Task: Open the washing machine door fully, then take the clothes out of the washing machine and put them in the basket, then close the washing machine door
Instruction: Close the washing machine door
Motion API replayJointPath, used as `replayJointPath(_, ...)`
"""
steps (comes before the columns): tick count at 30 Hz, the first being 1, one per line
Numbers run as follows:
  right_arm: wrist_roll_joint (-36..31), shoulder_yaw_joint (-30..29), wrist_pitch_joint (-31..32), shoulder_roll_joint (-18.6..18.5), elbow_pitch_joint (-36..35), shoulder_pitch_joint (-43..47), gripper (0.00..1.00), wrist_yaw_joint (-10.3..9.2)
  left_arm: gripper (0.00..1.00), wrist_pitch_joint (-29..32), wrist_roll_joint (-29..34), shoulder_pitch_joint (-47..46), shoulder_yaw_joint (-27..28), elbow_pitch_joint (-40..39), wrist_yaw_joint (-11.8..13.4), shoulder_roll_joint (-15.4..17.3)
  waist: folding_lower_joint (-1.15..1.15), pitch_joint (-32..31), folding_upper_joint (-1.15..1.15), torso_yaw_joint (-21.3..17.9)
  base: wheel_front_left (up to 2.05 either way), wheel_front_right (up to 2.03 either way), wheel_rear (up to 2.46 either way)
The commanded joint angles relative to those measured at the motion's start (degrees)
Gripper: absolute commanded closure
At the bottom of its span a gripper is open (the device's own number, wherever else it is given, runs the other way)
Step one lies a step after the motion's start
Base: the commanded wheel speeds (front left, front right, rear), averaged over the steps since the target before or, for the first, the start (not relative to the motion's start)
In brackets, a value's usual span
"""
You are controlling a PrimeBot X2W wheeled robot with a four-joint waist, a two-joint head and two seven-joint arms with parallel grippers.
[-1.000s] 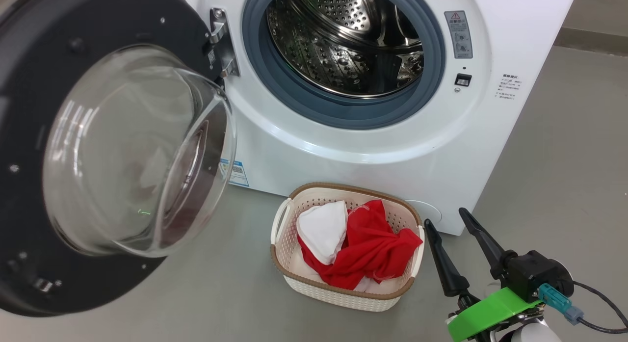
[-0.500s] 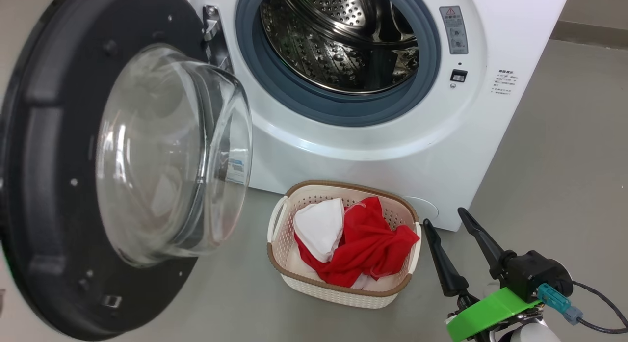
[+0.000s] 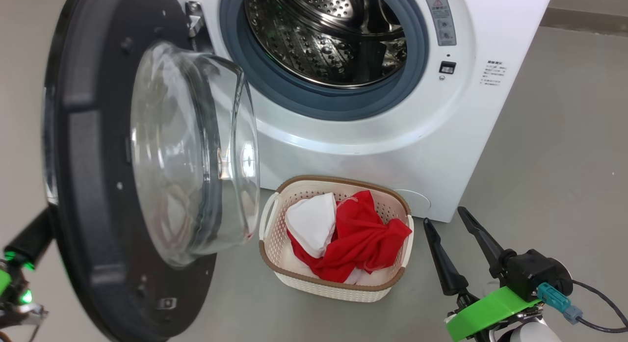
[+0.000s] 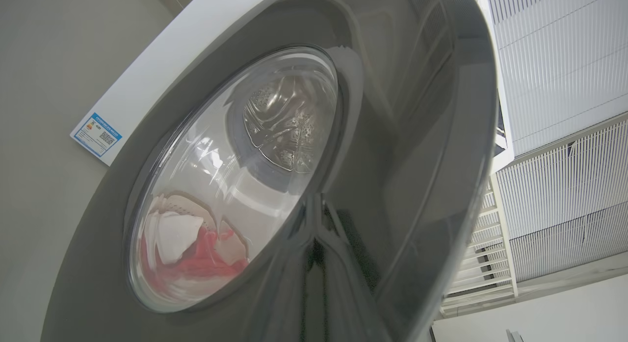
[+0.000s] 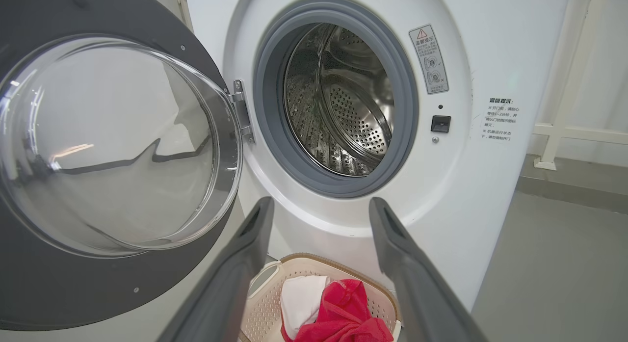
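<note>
Head view: the door (image 3: 88, 185) has swung nearer the washing machine (image 3: 368, 145); the left end effector (image 3: 30, 239), pressed together, now shows behind it. The clothes (image 3: 358, 239) lie in the basket (image 3: 324, 288) on the grey floor (image 3: 549, 160). Left wrist view: the door's glossy outer face is close ahead. Right wrist view: the right end effector (image 5: 320, 200) is spread and holds nothing.

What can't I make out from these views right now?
- Left gripper: in the head view its fingertips are behind the washing machine door; in the left wrist view the dark fingers merge with their reflection, so contact is unclear.
- Drum floor nearest the opening: hidden by the grey rubber ring, head and right wrist views.
- Basket bottom: head view, covered by the clothes.
</note>
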Motion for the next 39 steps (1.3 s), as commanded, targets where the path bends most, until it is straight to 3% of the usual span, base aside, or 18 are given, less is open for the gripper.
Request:
replayJointPath(1, 0.11, 1.4, -0.36, 0.11, -1.55, -2.07, 0.0, 0.42, 1.0, 0.48, -1.08, 0.87, -0.59, -3.17, 0.26, 1.09, 0.0, 0.27, 0.0, -0.43, 0.0, 0.0, 0.0)
replayJointPath(18, 0.33, 1.31, -0.36, 0.11, -1.68, -2.83, 0.0, 0.42, 1.0, -4.87, -6.76, 7.14, -10.94, -10.91, 3.73, 1.01, 0.0, 1.13, 0.0, -3.78, 0.0, 0.0, 0.0)
replayJointPath(34, 0.37, 1.09, -0.36, 0.11, -1.53, -3.03, 0.0, 0.42, 1.0, -10.73, -8.01, 10.04, -13.23, -13.57, 4.41, 1.01, 0.0, 0.96, 0.0, -5.45, 0.0, 0.0, 0.0)
replayJointPath(36, 0.44, 1.05, -0.36, 0.11, -1.55, -2.93, 0.0, 0.42, 0.4, -12.48, -6.46, 10.64, -12.68, -14.39, 2.93, 1.24, 0.0, 0.77, 0.0, -5.44, 0.0, 0.0, 0.0)
replayJointPath(37, 0.48, 1.06, -0.36, 0.11, -1.58, -2.86, 0.0, 0.42, 0.0, -13.73, -5.2, 10.97, -12.44, -14.8, 1.69, 1.49, 0.0, 0.68, 0.0, -5.42, 0.0, 0.0, 0.0)
replayJointPath(39, 0.59, 1.09, -0.36, 0.11, -1.6, -2.71, 0.0, 0.42, 0.0, -17.05, -2.65, 11.44, -11.57, -15.12, -0.51, 1.55, 0.0, 0.48, 0.0, -5.35, 0.0, 0.0, 0.0)
